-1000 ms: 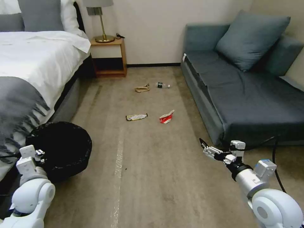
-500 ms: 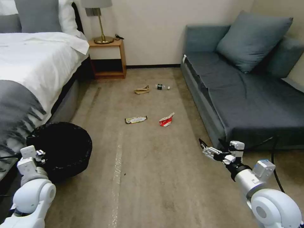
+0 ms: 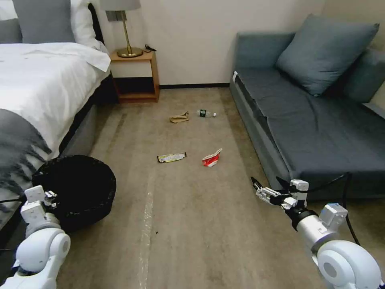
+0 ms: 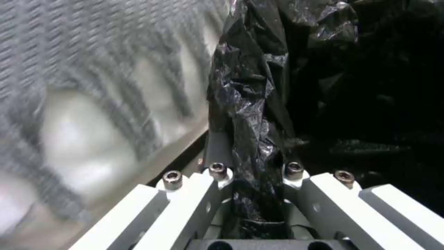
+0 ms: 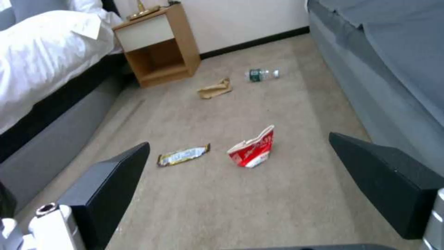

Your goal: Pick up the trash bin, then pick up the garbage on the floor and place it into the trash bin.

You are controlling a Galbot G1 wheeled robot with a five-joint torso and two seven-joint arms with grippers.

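From the head we see a wide lane of bare floor [image 3: 192,224] running between the bed [image 3: 44,88] on our left and the sofa [image 3: 304,120] on our right, ending at the wall and a nightstand [image 3: 134,74]. The trash bin [image 3: 76,188], lined with a black bag, sits at our lower left, close against the bed's edge; we cannot see anything inside it beyond the dark liner. Our left tool [image 3: 46,196] is at the bin's near rim. Our right tool [image 3: 260,189] hangs above open carpet, near the sofa's front edge, its fingers spread. The garbage lies mid-lane, well apart from both: a snack wrapper [image 3: 171,157] beside a red-and-white carton [image 3: 211,157], and farther on a tan crumpled paper [image 3: 179,117] next to a small bottle [image 3: 206,114]

At our left wrist, the left tool [image 4: 256,194] is clamped on a fold of the bag at the trash bin [image 4: 296,86] rim, with the grey bed throw [image 4: 92,69] just beside it

At our right wrist, the two dark fingers [image 5: 106,187] stand wide apart, framing the carton [image 5: 253,150] and the wrapper [image 5: 182,155] on free carpet; the paper [image 5: 215,89] and bottle [image 5: 261,73] lie beyond, before the nightstand [image 5: 157,45]
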